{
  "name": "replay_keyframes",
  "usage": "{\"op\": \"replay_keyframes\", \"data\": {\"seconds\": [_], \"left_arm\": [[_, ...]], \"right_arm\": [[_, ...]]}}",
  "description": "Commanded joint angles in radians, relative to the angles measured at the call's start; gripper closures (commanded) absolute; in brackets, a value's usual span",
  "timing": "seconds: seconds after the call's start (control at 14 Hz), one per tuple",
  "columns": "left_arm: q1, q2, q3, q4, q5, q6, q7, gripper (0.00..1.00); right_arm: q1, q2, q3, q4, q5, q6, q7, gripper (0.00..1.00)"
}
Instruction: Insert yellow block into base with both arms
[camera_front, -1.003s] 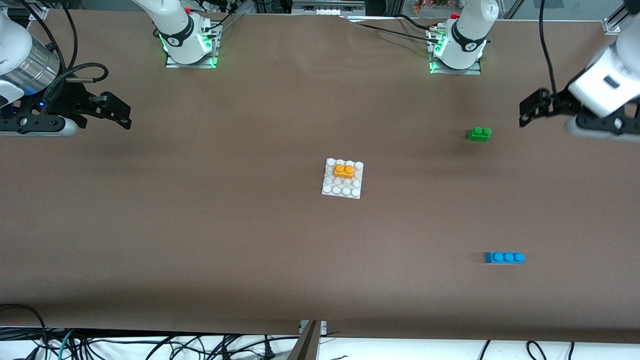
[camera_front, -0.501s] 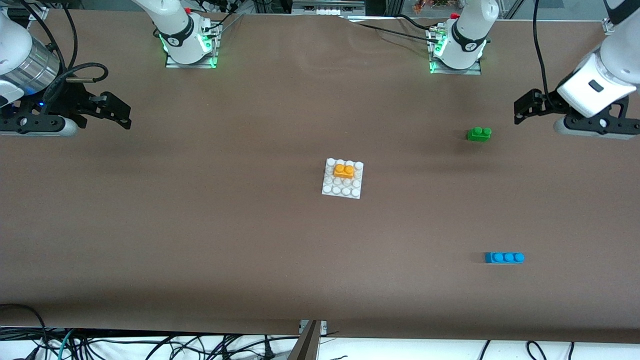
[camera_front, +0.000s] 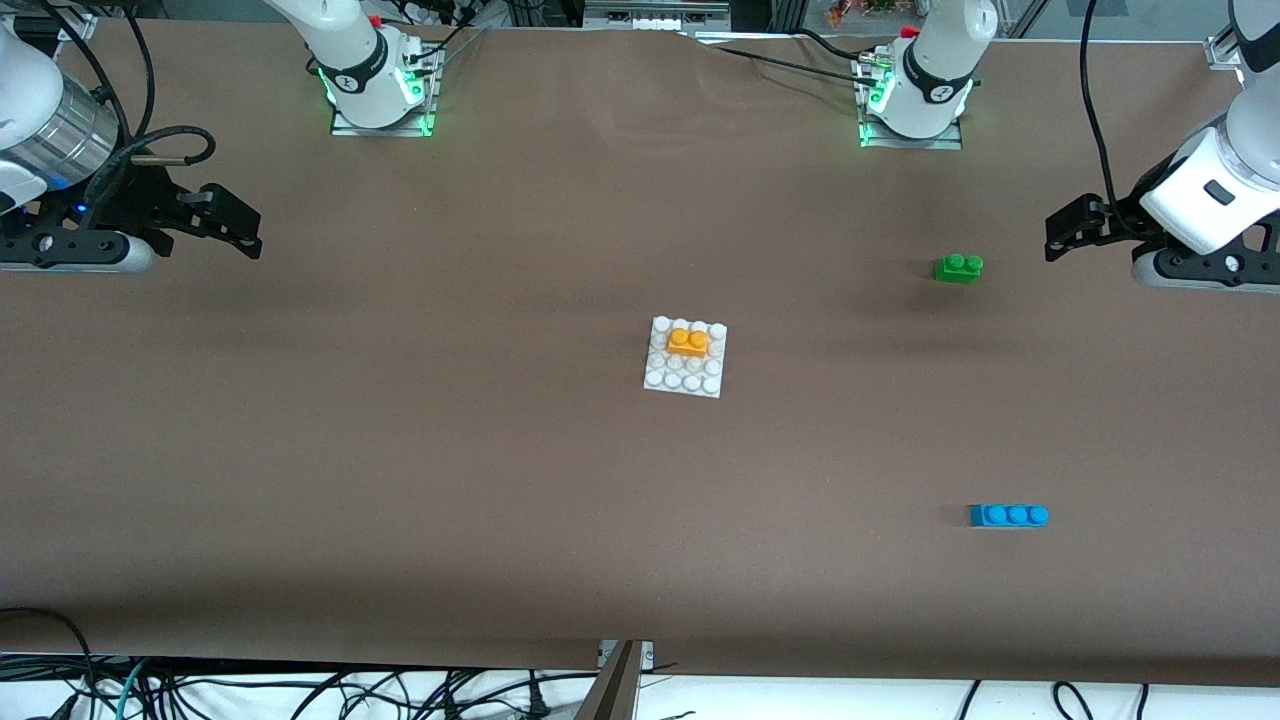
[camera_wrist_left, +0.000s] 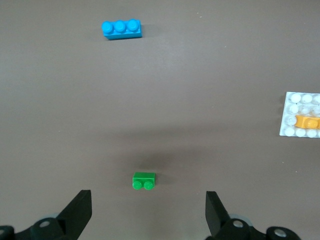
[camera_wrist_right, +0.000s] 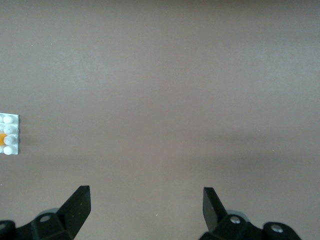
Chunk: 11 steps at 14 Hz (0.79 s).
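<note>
Black and empty, the right claw (camera_front: 235, 225) hangs over the brown tabletop (camera_front: 400, 450) at the right arm's end, its fingers spread wide with nothing between them; the right wrist view shows the same wide gap above bare surface. At the middle of the tabletop lies the base (camera_front: 686, 358), flat on the surface, and the yellow block (camera_front: 688, 341) sits on its studs, in the part of the plate farther from the front camera, two studs up. Both claws are well apart from it. Toward the left arm's end a green brick (camera_front: 958, 267) rests on the tabletop, and a blue brick (camera_front: 1008, 515) lies nearer to the front camera than the green one. The left claw (camera_front: 1068, 228) hangs over the tabletop just beside the green brick, fingers spread wide and holding nothing; in the left wrist view the green brick (camera_wrist_left: 144, 180) shows between its fingertips, lower down on the surface.
</note>
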Motion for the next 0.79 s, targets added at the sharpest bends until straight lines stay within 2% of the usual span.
{"op": "replay_keyframes", "data": {"seconds": [0.0, 0.07, 0.14, 0.72], "left_arm": [[-0.064, 0.004, 0.051, 0.022, -0.002, -0.016, 0.011, 0.00], [-0.109, 0.004, 0.097, 0.024, -0.003, -0.018, 0.010, 0.00], [-0.108, 0.004, 0.106, 0.024, -0.012, -0.016, 0.011, 0.00], [-0.097, 0.030, 0.106, 0.046, -0.017, -0.021, 0.011, 0.00]], "right_arm": [[0.001, 0.000, -0.001, 0.013, -0.005, -0.006, 0.007, 0.01], [0.001, 0.001, 0.001, 0.013, -0.005, -0.004, 0.007, 0.01], [0.001, 0.001, -0.001, 0.013, -0.005, -0.003, 0.007, 0.01], [0.001, 0.001, 0.004, 0.013, -0.008, -0.001, -0.004, 0.01]]}}
